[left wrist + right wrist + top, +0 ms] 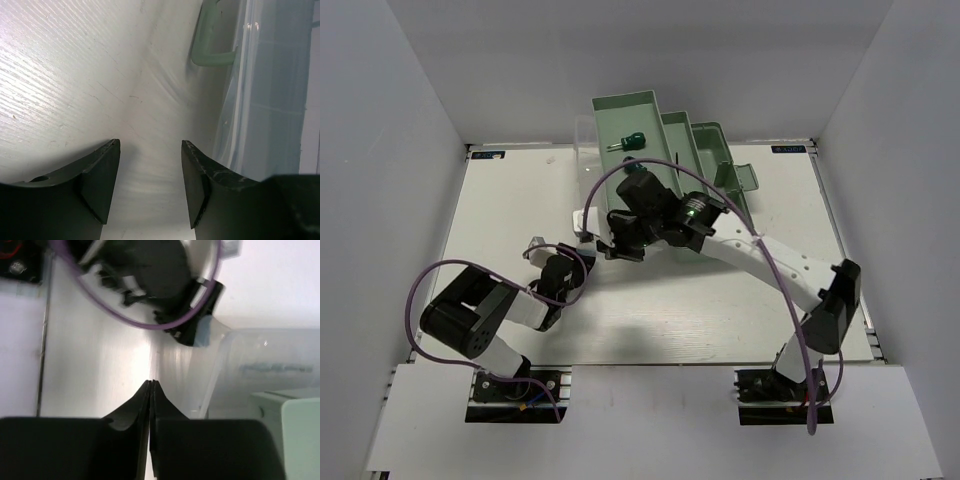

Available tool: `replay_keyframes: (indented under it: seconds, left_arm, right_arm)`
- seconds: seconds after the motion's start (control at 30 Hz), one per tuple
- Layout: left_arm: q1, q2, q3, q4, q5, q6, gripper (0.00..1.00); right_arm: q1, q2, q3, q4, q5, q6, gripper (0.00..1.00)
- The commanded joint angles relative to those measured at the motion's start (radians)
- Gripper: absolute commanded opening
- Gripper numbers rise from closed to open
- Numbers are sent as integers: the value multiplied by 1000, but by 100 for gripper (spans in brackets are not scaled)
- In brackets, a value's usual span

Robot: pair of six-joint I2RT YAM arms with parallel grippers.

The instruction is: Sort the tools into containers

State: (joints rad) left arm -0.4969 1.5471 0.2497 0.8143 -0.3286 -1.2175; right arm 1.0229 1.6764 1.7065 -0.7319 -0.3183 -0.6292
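Observation:
The mint-green toolbox [710,150] stands open at the far middle of the table, its trays stepped. One green-handled screwdriver [628,141] lies in the upper left tray [645,108]. My right gripper [613,247] is shut with nothing showing between its jaws. It is raised beside the box's translucent lid [260,365]; it also shows in the right wrist view [151,383]. My left gripper [560,265] is open and empty over bare table; it also shows in the left wrist view [150,146]. Hex keys are out of view, and the second screwdriver is partly hidden by my right arm.
A mint handle [210,50] and the translucent lid [265,100] lie ahead of the left gripper. White walls enclose the table [500,220]. The right arm [770,255] crosses in front of the box.

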Motion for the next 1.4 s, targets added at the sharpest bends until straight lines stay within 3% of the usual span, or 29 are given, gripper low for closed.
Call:
replay_keyframes:
  seconds: [0.0, 0.07, 0.13, 0.23, 0.3, 0.37, 0.4, 0.47, 0.5, 0.67, 0.7, 0.73, 0.8, 0.83, 1.13, 1.17, 1.37]
  left_arm:
    - [15, 25, 30, 13, 33, 15, 64]
    - [15, 34, 39, 31, 42, 15, 64]
    - [15, 34, 39, 40, 42, 15, 64]
    - [15, 34, 39, 40, 51, 15, 64]
    - [15, 34, 39, 49, 51, 15, 64]
    - [15, 34, 48, 49, 60, 15, 62]
    - [15, 34, 48, 49, 60, 15, 62]
    - [15, 34, 57, 58, 60, 15, 62]
    - [15, 34, 57, 59, 60, 15, 61]
    - [24, 34, 66, 97, 82, 46, 61]
    - [24, 34, 77, 109, 95, 65, 61]
    - [24, 34, 77, 118, 112, 87, 61]
    - [34, 34, 86, 137, 131, 110, 61]
    - [34, 34, 95, 146, 144, 122, 61]
    - [43, 34, 125, 198, 203, 176, 61]
    - [43, 34, 125, 216, 223, 187, 61]
    - [52, 97, 249, 258, 334, 225, 60]
  right_arm:
    - [0, -64, 25, -153, -169, -92, 0]
    - [2, -78, 50, -260, -290, -134, 0]
    - [3, -102, 68, -242, -231, -97, 0]
    - [-18, -147, 55, 36, 262, 116, 0]
    - [-73, -161, 32, 236, 826, 178, 0]
    - [-124, -175, -54, 502, 995, 62, 0]
    - [-209, -184, -88, 563, 1016, 34, 0]
    - [-280, -159, -55, 520, 1013, 45, 0]
    - [-353, -135, -41, 411, 992, 66, 0]
    - [-682, -20, -51, 192, 791, 303, 0]
    - [-716, 21, -51, 133, 671, 324, 0]
    - [-807, 73, -35, 61, 626, 344, 0]
    - [-857, 138, -24, 8, 526, 402, 0]
    - [-901, 175, -27, -48, 395, 402, 0]
    - [-969, 348, -87, -93, -94, 401, 0]
    - [-981, 367, -85, -87, -202, 414, 0]
    - [-994, 404, -87, -103, -409, 407, 0]
